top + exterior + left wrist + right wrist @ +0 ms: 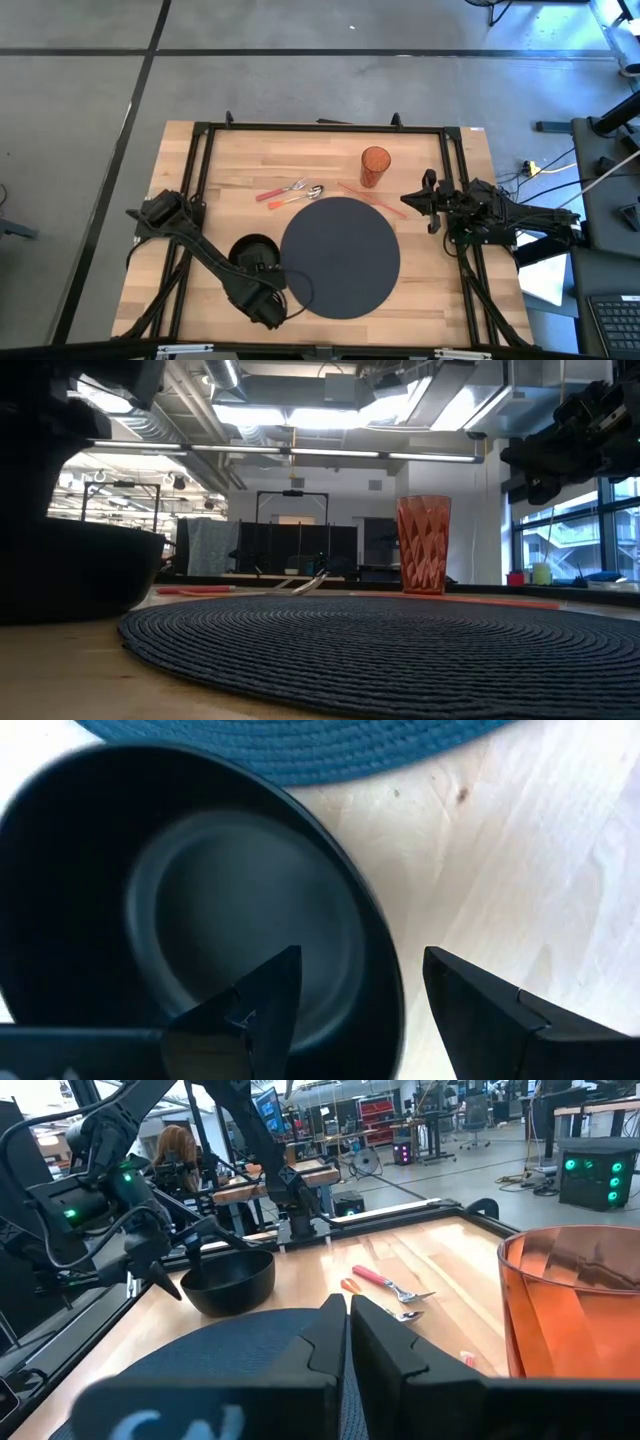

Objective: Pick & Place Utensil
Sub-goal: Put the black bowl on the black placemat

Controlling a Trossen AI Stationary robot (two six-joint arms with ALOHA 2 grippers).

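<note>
The 2 utensils (290,192), a fork and a spoon with orange-red handles, lie on the counter (230,160) just beyond the round mat (340,257), long axes running along the mat's far rim. The right gripper (431,201), fingers pressed together and empty, hovers off the mat's right edge. The left gripper (266,275), fingers parted, straddles the black bowl's (248,248) rim. Neither is clearly nearer.

Black bowl (254,252), dark ribbed placemat (340,256), orange faceted cup (375,166), seemingly red-handled utensils (289,192)
</note>
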